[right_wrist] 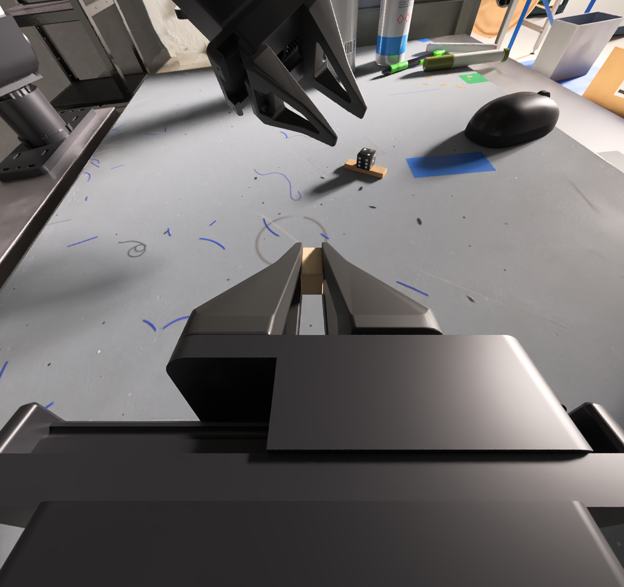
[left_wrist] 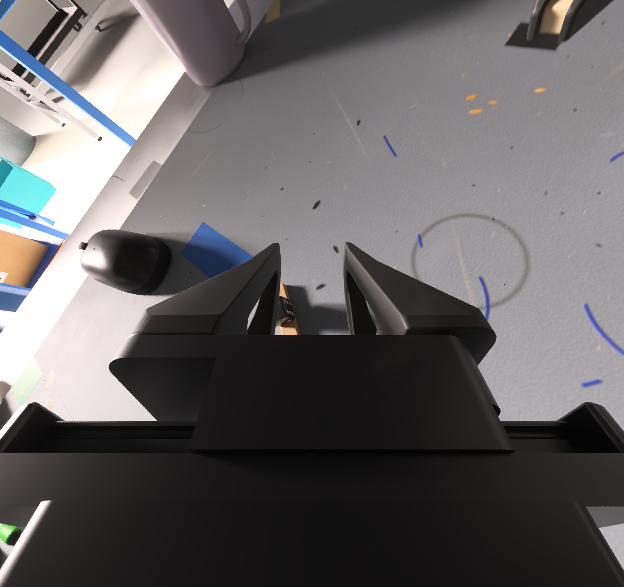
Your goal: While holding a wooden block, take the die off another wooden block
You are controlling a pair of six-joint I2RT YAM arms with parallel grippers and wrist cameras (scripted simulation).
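Grey table [right_wrist: 169,300], die [right_wrist: 366,158] seemingly just below released left tool [right_wrist: 349,125], right tool [right_wrist: 311,245] grasping block [right_wrist: 311,268]

Matte black throughout, charcoal grey where lit. Left gripper [left_wrist: 312,250]: two tapered, wedge-shaped fingers [left_wrist: 236,287] with triangular cut-outs, mounted on a rounded rectangular carriage above a straight grooved rail. Right gripper [right_wrist: 312,248]: identical build, smooth unmarked faces. Ribbed, ridged housing behind the fingers, seen from the right wrist view.

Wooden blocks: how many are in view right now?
2. One small tan wooden block clamped in the right pincer; one flat tan wooden block on the grey table under the black die. More may be hidden.
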